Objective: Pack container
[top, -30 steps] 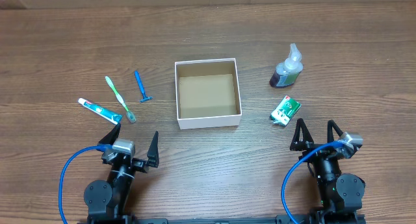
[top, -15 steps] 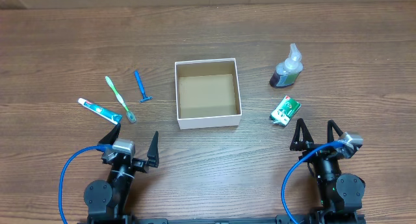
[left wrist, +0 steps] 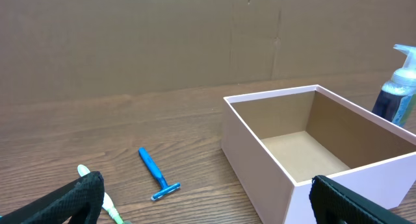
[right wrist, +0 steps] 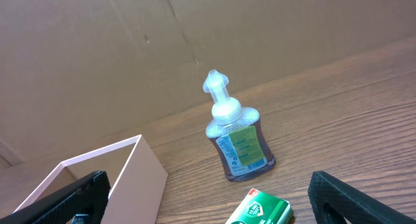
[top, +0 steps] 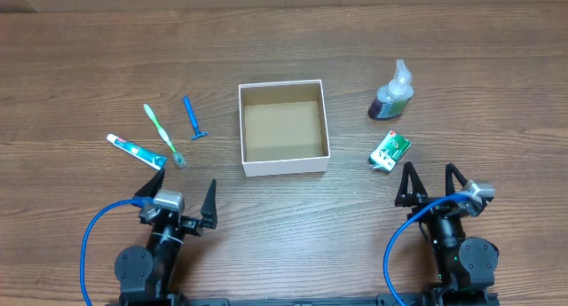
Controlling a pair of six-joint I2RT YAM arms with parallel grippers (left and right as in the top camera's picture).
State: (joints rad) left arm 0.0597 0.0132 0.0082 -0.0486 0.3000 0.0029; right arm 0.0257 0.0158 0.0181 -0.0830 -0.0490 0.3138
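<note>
The container (top: 283,168) is a shallow square white box with a brown inside, empty, at the table's middle; it also shows in the left wrist view (left wrist: 260,152) and the right wrist view (right wrist: 130,175). Left of it lie a blue razor (top: 193,118), a green toothbrush (top: 164,135) and a toothpaste tube (top: 136,151). Right of it stand a pump bottle (top: 391,94) and a green-and-white packet (top: 390,152). My left gripper (top: 176,204) is open and empty near the front edge. My right gripper (top: 429,184) is open and empty just below the packet.
A brown cardboard wall (left wrist: 195,36) runs along the table's far side. Blue cables (top: 89,244) loop beside both arm bases at the front edge.
</note>
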